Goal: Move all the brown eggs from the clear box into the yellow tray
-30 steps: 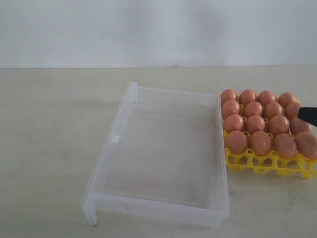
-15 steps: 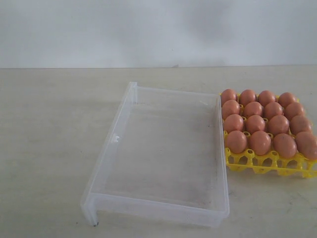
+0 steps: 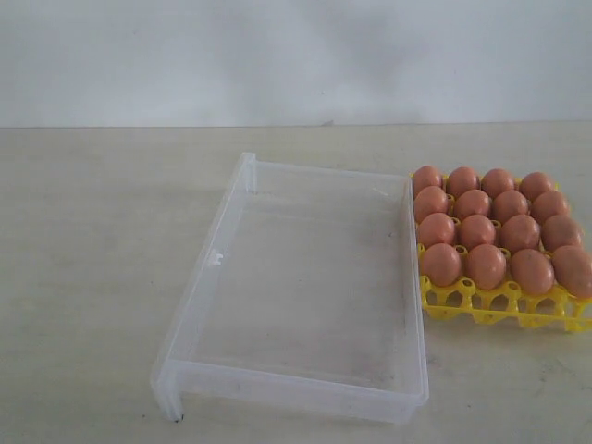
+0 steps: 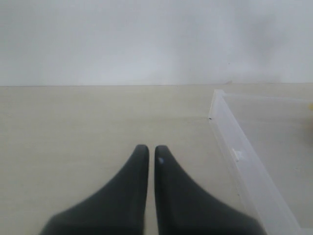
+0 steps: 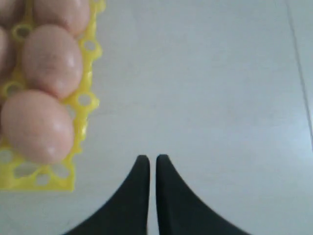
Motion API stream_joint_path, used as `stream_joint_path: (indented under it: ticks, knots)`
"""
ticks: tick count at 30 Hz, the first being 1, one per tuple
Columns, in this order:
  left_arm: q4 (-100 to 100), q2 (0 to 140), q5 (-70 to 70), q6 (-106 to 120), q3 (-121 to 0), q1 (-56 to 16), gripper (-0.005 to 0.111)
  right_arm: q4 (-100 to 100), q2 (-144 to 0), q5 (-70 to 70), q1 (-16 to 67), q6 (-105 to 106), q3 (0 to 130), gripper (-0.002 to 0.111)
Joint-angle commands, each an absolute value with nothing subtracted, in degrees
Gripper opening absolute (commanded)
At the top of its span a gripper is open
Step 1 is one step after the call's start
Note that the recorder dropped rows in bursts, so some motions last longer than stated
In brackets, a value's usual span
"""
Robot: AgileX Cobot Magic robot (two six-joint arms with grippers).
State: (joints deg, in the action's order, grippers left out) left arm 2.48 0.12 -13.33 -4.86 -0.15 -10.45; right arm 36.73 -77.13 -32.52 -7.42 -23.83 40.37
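Observation:
The clear box (image 3: pixel 296 277) lies in the middle of the table with no egg in it. To its right stands the yellow tray (image 3: pixel 504 310), its cells filled with several brown eggs (image 3: pixel 487 265). Neither arm shows in the exterior view. In the left wrist view my left gripper (image 4: pixel 151 149) is shut with nothing between its fingers, over bare table beside the clear box's wall (image 4: pixel 244 161). In the right wrist view my right gripper (image 5: pixel 152 159) is shut and empty, over bare table beside the yellow tray's edge (image 5: pixel 78 105), where brown eggs (image 5: pixel 36 125) sit.
The table is a pale beige surface (image 3: pixel 92 259) with a plain white wall (image 3: pixel 277 55) behind it. The box and tray stand side by side, almost touching.
One second ago a dark gripper tip showed at the right edge over the tray; it has withdrawn out of the exterior view. Box, tray and eggs have not moved.

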Motion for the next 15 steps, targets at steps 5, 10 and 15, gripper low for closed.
stream_joint_path:
  ticks: [5,10,15]
  knots:
    - [2.34,0.00,-13.27,-4.73,0.00,-10.25,0.004,9.70,-82.85,-48.81,-7.59,2.35,52.02,0.000]
    - [2.34,0.00,-13.27,-4.73,0.00,-10.25,0.004,5.90,-90.18,-47.63,-7.49,5.36,52.23,0.000]
    - [2.34,0.00,-13.27,-4.73,0.00,-10.25,0.004,4.99,-92.82,-43.28,-7.49,6.26,52.23,0.000]
